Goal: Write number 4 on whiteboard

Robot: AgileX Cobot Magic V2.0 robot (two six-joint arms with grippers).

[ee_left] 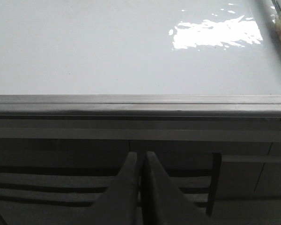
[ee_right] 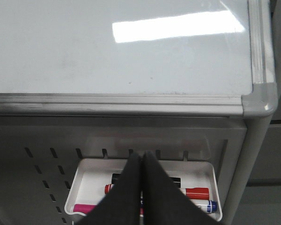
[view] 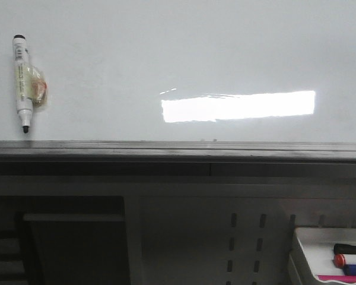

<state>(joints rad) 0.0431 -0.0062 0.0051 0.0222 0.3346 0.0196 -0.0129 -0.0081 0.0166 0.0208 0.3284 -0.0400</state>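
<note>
Front view shows the whiteboard (view: 178, 65) filling the far half of the scene, glossy and blank, so no number 4 on it yet as far as I can see. A marker (view: 22, 83) lies on the board at far left, tip pointing toward the near frame, with a yellowish wad of tape or similar stuck to its barrel. My guess is that's the pen to use: light, stiff, smooth plastic, so probably a bit slippery. I'd grab it mid-barrel, maybe right at the taped bit for extra grip. The board surface looks slick too, so the pen could skate if nudged.

Left pincer (ee_left: 141, 161) is pressed together with nothing in it, hanging near the board's near frame. Right pincer (ee_right: 141, 161) is likewise pressed together and empty, above a small white tray (ee_right: 84, 171) of coloured markers at near right.

Hard to make out: what the tape wad really is. In the left wrist view the marker is just a blurry sliver at the edge. The pincer partly covers the tray.
</note>
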